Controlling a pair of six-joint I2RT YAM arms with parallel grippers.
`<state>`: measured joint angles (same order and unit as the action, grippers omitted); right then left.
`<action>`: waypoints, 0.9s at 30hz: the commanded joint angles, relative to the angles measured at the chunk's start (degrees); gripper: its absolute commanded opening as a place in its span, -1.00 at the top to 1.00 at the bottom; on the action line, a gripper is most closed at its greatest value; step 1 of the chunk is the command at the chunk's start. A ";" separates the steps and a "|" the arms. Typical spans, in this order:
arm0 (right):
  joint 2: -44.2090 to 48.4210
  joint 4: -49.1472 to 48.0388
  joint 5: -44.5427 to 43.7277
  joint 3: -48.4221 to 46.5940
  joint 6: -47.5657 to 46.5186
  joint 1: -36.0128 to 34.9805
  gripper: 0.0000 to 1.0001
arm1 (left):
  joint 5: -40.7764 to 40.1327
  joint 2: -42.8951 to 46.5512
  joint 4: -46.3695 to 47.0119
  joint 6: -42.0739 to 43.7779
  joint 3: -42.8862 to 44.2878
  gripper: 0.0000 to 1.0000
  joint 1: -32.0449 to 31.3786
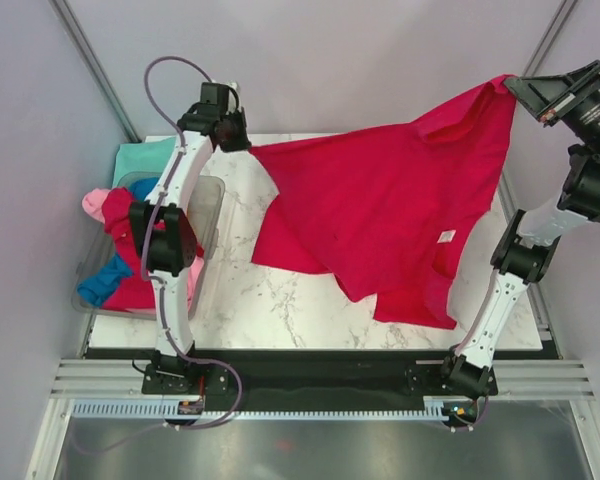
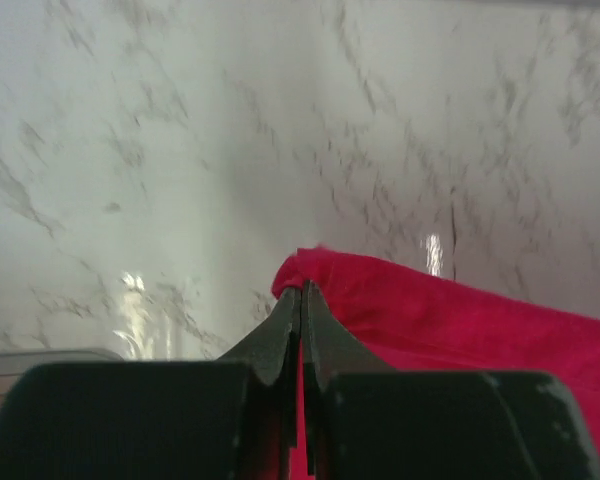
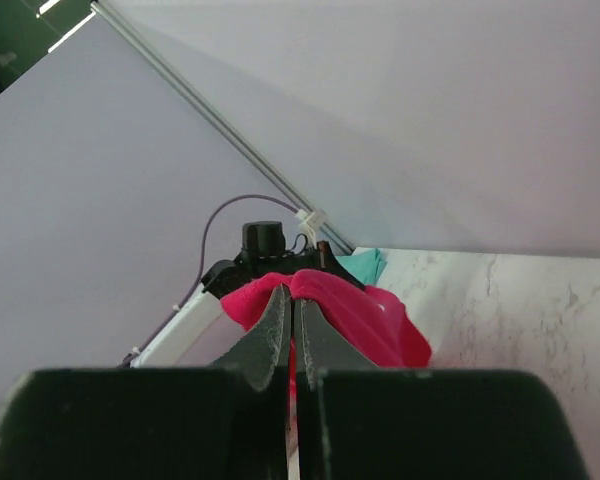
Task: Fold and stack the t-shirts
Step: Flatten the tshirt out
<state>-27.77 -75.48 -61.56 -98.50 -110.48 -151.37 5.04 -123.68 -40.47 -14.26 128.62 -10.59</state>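
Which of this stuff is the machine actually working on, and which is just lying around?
Part of the job: red t-shirt, stretched between left claw and right claw; mint shirt, pink shirt and blue shirt, waiting at the left.
Just lying about: clear plastic bin; marble table.

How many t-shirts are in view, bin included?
5. A large crimson-red cloth t-shirt hangs between the left gripper and right gripper. At the clear plastic bin's far end: a mint-teal shirt. Heaped in it: pink shirt, blue shirt, red shirt. More may be hidden.
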 commanded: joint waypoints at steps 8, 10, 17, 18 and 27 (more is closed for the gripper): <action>-31.88 -24.98 1.70 2.17 -35.24 6.79 1.00 | 9.98 28.47 5.21 -2.70 -22.76 0.96 -1.54; -39.09 -24.98 0.48 0.68 -37.69 7.67 1.00 | 10.43 36.64 6.45 -2.61 -26.38 0.96 -1.63; -53.35 -22.70 -8.83 -5.93 -39.57 18.71 1.00 | 10.43 60.64 9.97 -0.51 -40.44 0.96 -1.72; -53.79 -19.04 -11.36 -5.92 -35.46 24.49 1.00 | 10.08 62.92 9.97 0.19 -41.42 0.96 -1.72; -53.46 68.89 -29.68 -6.81 55.78 72.07 1.00 | 9.11 76.13 6.46 0.55 -48.29 0.96 -1.72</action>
<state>-85.03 -31.99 -82.63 -103.13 -83.05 -84.84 14.04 -48.03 -32.60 -15.25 80.93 -12.56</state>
